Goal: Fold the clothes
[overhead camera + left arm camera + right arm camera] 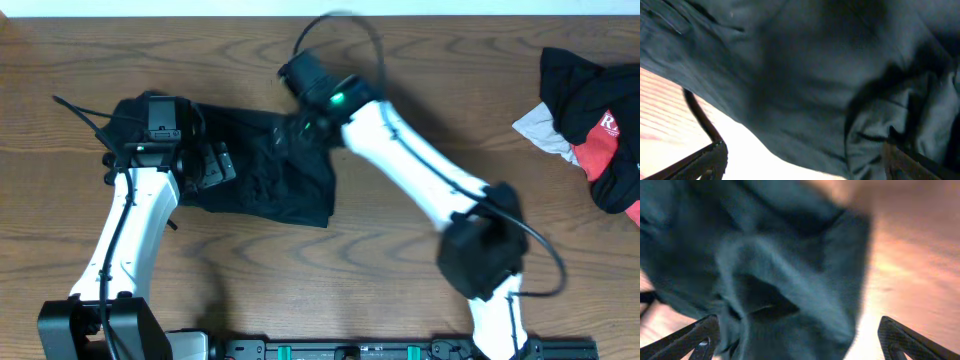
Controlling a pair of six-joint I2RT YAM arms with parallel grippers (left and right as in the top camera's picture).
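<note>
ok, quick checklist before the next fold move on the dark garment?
1. left fingers apart: ok, open against the dark garment.
2. right fingers apart: ok, open over it.
3. cloth in front of the open fingers: ok in both wrist views.
4. garment lying flat: not ok, bunched and creased.
5. clothes pile away from both arms: ok, far right.
6. right wrist view sharp: not ok, blurred.

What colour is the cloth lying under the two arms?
The garment is plain black, seen best in the overhead view.
</note>
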